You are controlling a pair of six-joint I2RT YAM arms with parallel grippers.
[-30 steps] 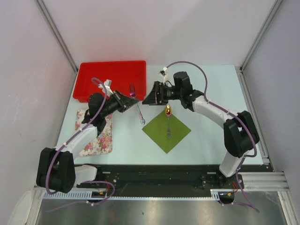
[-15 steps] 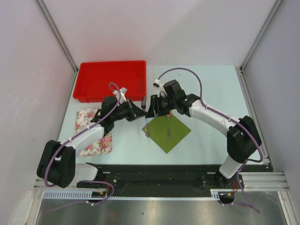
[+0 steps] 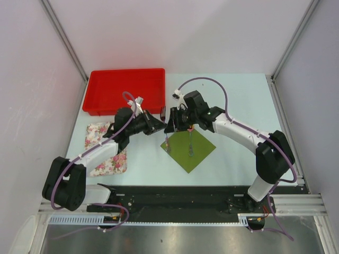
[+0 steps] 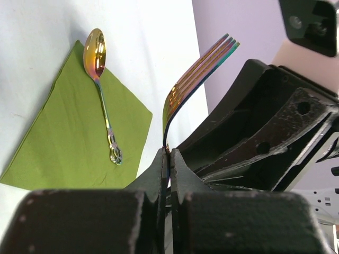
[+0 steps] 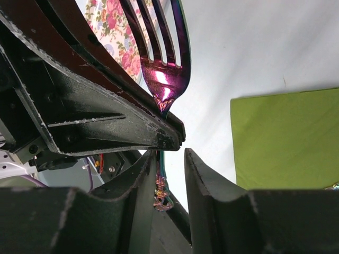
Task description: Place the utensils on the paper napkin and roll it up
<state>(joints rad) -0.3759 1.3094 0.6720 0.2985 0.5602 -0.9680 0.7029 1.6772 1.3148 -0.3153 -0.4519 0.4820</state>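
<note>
Seemingly a handover: left claw point(image 4: 168, 154) clamped the iridescent pink-purple metal fork point(image 4: 193, 74); right claw point(image 5: 169, 159) gaped around its handle, needing to close.

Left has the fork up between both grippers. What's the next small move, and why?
Probably shut the right gripper on the fork handle. The left gripper is clamped at the fork's neck, tines up, while the right's open fingers straddle the handle without gripping it. The spoon lies on the napkin, and the fork is not on it yet.
</note>
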